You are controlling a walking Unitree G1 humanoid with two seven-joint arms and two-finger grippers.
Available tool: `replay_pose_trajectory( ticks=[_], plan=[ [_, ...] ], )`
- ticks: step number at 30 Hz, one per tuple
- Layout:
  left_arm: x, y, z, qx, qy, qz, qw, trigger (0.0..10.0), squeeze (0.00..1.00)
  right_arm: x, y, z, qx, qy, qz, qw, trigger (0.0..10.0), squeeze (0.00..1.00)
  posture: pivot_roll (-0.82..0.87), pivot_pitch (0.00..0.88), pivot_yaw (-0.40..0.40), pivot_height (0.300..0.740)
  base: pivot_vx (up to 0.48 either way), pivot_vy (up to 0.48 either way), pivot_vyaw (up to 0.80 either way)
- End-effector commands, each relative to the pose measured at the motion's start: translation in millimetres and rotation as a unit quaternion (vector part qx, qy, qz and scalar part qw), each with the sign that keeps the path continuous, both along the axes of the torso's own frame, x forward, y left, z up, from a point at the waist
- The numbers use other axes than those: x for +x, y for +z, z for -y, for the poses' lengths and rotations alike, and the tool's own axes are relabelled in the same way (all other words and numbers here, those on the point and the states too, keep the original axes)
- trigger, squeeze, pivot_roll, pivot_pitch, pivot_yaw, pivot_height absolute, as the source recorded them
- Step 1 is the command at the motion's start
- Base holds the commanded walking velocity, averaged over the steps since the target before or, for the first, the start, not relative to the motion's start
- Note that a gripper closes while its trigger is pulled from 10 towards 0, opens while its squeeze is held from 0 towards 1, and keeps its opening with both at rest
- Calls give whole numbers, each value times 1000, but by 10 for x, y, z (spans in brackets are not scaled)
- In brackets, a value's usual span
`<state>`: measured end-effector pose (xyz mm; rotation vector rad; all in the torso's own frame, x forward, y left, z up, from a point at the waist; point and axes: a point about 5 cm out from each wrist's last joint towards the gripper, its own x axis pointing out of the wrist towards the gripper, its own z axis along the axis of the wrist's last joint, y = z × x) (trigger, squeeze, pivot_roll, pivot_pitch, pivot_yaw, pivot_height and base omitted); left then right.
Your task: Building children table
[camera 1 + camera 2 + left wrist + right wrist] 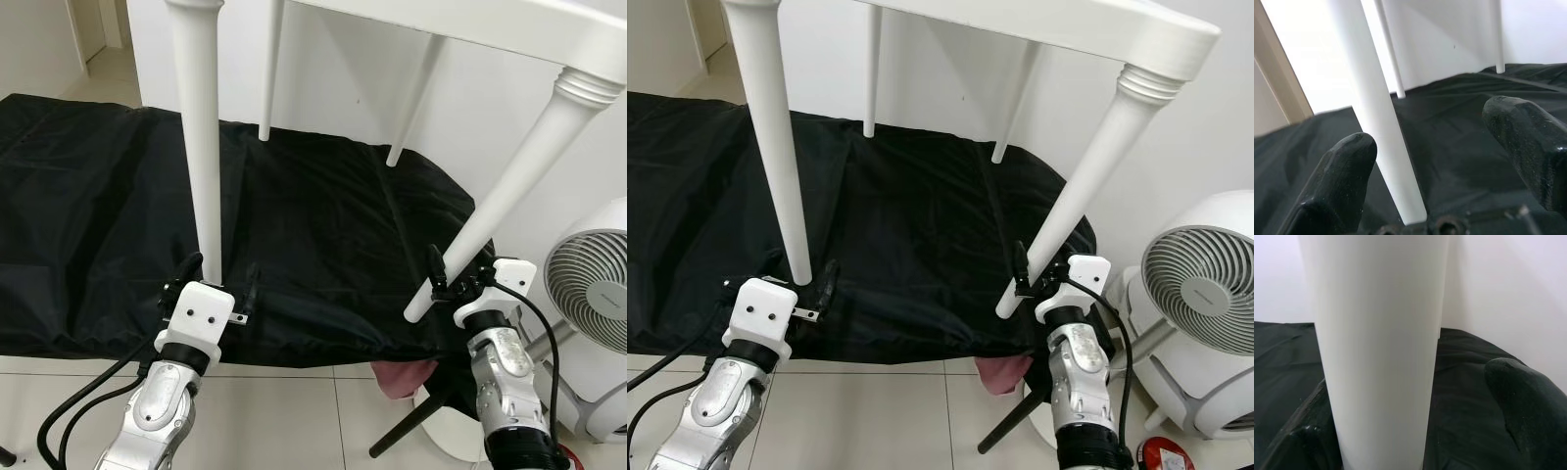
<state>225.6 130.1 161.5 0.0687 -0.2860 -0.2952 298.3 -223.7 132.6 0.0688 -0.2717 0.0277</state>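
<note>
The left gripper [217, 279] has its fingers spread wide around the foot of the near-left leg [199, 147], with a gap on each side. The right gripper [443, 272] holds the near-right leg [500, 196] close to its foot. The white children's table [1087, 24] stands above a black sheet [313, 225]. A white fan [1200, 304] stands to the right. Behind is a white wall [333, 78].

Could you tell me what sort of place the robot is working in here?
Probably a room in a home: pale floor tiles, a plain white wall and a white fan on the floor. A white table stands on a black cloth, each gripper at a near leg.
</note>
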Motion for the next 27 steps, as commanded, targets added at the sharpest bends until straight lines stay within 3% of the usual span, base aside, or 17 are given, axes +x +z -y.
replay_pose_trajectory(
  ticks=[1, 4, 6, 9, 17, 27],
  plan=[
    [-51, 14, 76, 3, -29, 10, 1000, 10000, 0, -23, 34, 59, 6, -6, 7, 1000, 10000, 0, 45, 0, -122, 740, 0, 0, 0],
    [-68, 1, 82, 6, -36, 11, 999, 10000, 0, -43, 33, 27, 6, -1, 7, 1000, 10000, 0, 47, 0, -124, 740, 0, 0, 0],
    [-108, -49, 89, 27, -55, 17, 998, 10000, 0, -150, -23, -130, 2, 24, 1, 1000, 10000, 0, 51, 0, -130, 740, 0, 0, 0],
    [-128, -92, 68, 20, -58, 16, 998, 10000, 0, -298, -105, -272, 4, 37, -8, 999, 10000, 0, 52, 0, -130, 740, 0, 0, 0],
    [-180, -87, 31, 12, -58, 23, 998, 10000, 0, -467, -219, -360, 1, 38, -15, 999, 10000, 0, 52, 0, -125, 740, 0, 0, 0],
    [-291, -278, -11, 35, -101, -1, 994, 10000, 0, -695, -461, -513, -56, 120, -53, 990, 10000, 0, 54, 0, -126, 740, 0, 0, 0]
  ],
)
